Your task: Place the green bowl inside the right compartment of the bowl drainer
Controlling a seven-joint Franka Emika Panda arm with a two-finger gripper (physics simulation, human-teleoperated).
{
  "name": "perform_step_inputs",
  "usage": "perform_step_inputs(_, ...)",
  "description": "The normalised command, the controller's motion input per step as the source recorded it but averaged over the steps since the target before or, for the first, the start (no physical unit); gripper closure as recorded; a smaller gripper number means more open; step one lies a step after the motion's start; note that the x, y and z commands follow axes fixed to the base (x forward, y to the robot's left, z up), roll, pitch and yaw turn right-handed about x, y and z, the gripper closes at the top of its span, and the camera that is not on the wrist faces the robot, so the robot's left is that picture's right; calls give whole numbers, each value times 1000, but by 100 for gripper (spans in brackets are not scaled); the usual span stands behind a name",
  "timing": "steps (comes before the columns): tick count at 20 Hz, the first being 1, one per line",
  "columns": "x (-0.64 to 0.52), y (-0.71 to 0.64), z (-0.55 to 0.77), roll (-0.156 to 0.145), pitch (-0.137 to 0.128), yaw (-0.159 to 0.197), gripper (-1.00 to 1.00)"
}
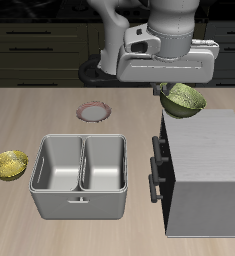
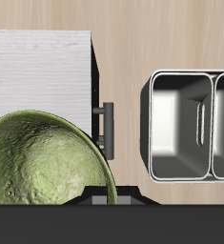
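The green bowl [image 1: 185, 100] hangs tilted in the air over the back edge of a big grey box, with my gripper [image 1: 173, 91] shut on its rim. Its mottled, shiny inside fills much of the wrist view [image 2: 42, 167]. The bowl drainer [image 1: 79, 190] stands on the table, well apart from the bowl. It is a grey metal tub with a middle wall, and both wells are empty. The wrist view shows one well of the drainer [image 2: 150, 124] in full and part of the other.
The big grey box [image 1: 204, 170] with black handles [image 1: 155, 170] stands beside the drainer, under the held bowl. A smaller yellow-green bowl [image 1: 9, 165] lies on the drainer's other side. A pink-rimmed round plate [image 1: 94, 110] sits farther back.
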Motion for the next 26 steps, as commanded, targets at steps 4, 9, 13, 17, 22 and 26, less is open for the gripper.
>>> perform_step_inputs(4,-157,-712,155,-74,-21,-1,100)
perform_step_inputs(9,-141,-407,102,-22,-22,15,100)
perform_step_inputs(13,-153,-477,61,-47,-9,-11,100)
perform_step_inputs(17,-104,-328,42,-9,-7,-24,100)
perform_step_inputs(22,-110,-257,94,-19,-28,13,100)
perform_step_inputs(26,-149,-320,142,-12,-30,-12,100)
